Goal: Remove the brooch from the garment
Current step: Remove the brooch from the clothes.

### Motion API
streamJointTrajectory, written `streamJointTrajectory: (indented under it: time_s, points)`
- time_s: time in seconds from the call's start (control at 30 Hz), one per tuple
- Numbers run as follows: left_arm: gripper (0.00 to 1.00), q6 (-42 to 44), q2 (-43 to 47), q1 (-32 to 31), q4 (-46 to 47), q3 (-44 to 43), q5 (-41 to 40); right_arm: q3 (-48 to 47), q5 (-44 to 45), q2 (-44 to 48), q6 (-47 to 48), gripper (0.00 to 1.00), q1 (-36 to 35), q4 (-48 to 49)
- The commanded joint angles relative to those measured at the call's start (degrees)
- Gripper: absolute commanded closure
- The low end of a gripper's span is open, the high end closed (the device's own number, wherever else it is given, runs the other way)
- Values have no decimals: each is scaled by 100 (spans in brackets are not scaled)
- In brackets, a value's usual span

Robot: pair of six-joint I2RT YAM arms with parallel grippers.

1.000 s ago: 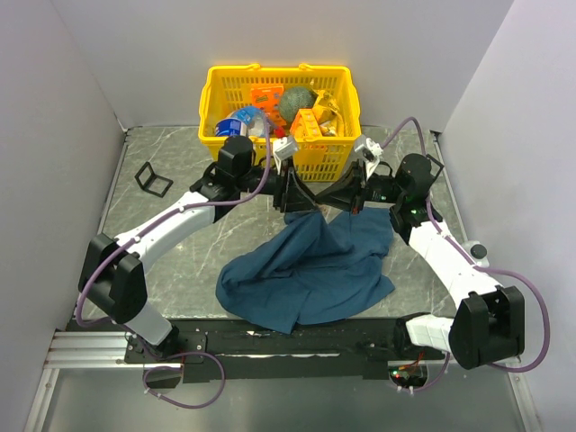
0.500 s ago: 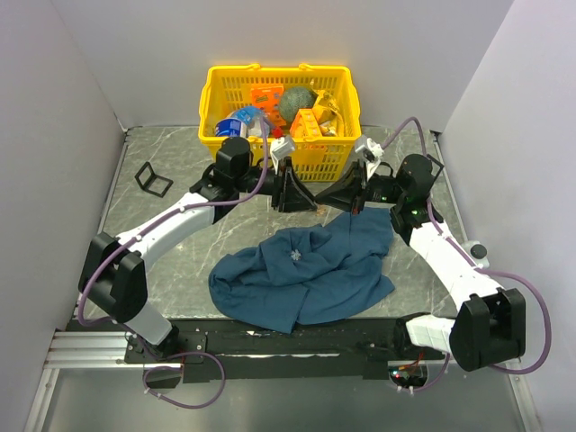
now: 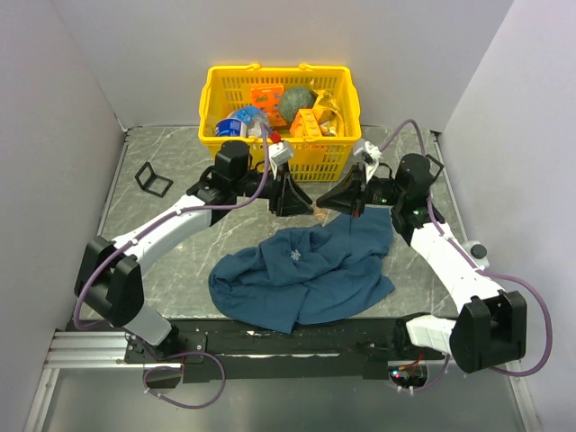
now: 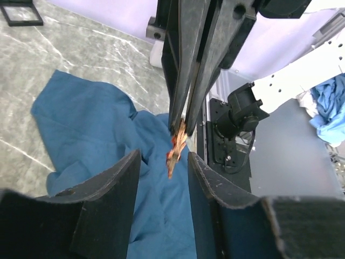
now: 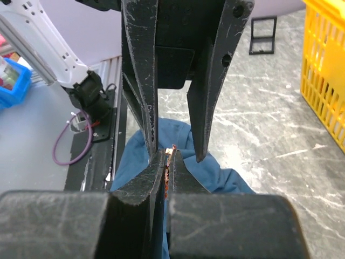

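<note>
The brooch [image 4: 177, 147], a tiny orange-red trinket, hangs from the tips of my right gripper [image 5: 168, 154], which is shut on it; an orange sliver shows between its pads. My left gripper [image 4: 161, 164] is open, its fingers [image 5: 144, 86] on either side of the right gripper's tip without touching the brooch. Both grippers, left [image 3: 295, 200] and right [image 3: 329, 200], meet in the air just in front of the basket. The blue garment [image 3: 301, 274] lies crumpled on the table below them, apart from the brooch.
A yellow basket [image 3: 279, 155] full of assorted items stands at the back, just behind the grippers. A small black frame [image 3: 153, 179] lies at the back left. Grey walls close in the left and right sides.
A second ago the garment hung up to the grippers; it has dropped and now lies flat on the table. The grippers stay close together, the right one still shut on the brooch.
</note>
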State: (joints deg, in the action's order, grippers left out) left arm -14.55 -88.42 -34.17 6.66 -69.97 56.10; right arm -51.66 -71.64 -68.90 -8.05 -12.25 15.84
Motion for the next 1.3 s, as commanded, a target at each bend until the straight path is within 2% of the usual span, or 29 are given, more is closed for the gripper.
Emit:
streamJointTrajectory:
  time_s: [0.0,0.13,0.23,0.4,0.6,0.73,0.8,1.27]
  points:
    - [55,251,448,130,19,62,-73,-82,-394,149,-966,100,266,1095]
    - [48,40,563,253,301,256,85,-29,-562,114,-1400,100,425,1536]
    - [43,-66,607,297,442,335,95,111,-650,97,-1979,100,469,2229]
    - [43,-311,633,297,853,546,235,332,-449,53,-3245,100,531,3809]
    - [44,-1065,554,297,1548,660,463,762,184,123,-3975,100,531,4682]
    - [45,-1682,458,297,2330,687,613,824,308,184,-3695,100,408,4298]
    - [45,-1832,414,280,2419,652,613,876,334,202,-3642,100,364,4331]
    - [48,-1551,54,25,1980,379,622,850,326,202,-3580,100,320,4332]
